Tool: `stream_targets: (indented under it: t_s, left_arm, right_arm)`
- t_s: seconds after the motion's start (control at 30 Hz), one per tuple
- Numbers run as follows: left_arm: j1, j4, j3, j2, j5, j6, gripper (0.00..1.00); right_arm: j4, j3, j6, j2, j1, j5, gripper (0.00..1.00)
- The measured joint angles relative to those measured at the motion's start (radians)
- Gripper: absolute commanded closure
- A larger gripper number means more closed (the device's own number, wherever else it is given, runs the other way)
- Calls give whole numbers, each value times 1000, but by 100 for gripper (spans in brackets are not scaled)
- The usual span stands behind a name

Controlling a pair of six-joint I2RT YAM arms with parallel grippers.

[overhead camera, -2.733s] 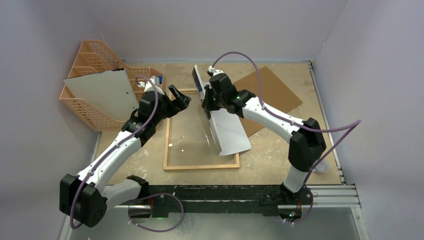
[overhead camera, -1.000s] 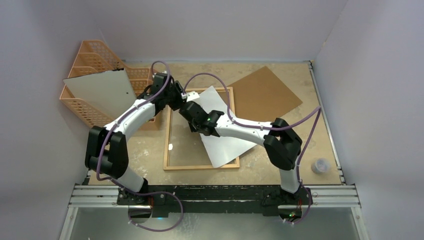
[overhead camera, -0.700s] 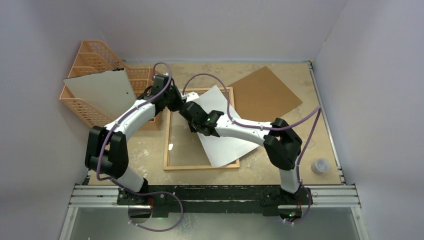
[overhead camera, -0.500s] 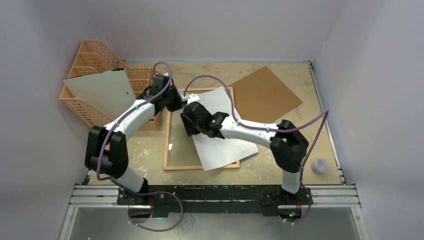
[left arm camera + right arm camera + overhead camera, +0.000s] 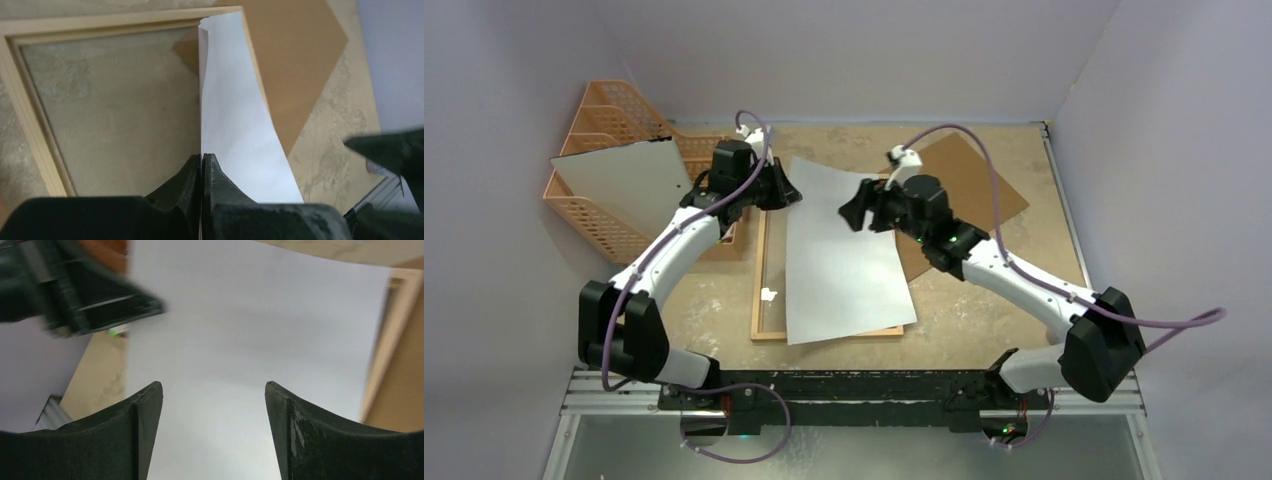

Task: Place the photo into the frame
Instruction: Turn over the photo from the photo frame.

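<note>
Though askew, photo (image 5: 839, 250) over frame (image 5: 761, 280).

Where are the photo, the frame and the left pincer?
photo (image 5: 844, 260), top view, middle of its white back.
frame (image 5: 759, 285), top view, its bare left-hand wooden rail.
left pincer (image 5: 201, 160), left wrist view, between its fingertips, clamping the photo.

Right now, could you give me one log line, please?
left gripper: jaws shut on photo | right gripper: jaws open | photo: askew over frame

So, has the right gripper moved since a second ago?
Yes: the right gripper has swung right, from the frame's left half to its right half, jaws open above the photo.
</note>
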Motion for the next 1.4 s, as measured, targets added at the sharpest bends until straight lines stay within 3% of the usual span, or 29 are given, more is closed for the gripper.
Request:
stream_targets:
  t_s: [0.13,0.43,0.67,0.97,1.2,1.4]
  left_arm:
    - [0,69,-9,-77,95,47,100]
    - [0,131,-40,-169,272,113,100]
    - [0,157,-66,-248,385,169,100]
    - [0,234,-58,-299,521,127,100]
    - [0,282,-14,-377,568,67,100]
    - [0,336,48,-435,573,-4,100]
  right_arm:
    - [55,-119,53,-46,-164,2,17]
    - [163,-270,70,-92,-283,38,16]
    - [390,-459,-2,-142,-447,-113,16]
    - [578,-482,-72,-166,-509,-338,16]
    - [715,-547,-5,-233,-534,-380,17]
    - [831,-566,51,-278,-539,-555,21]
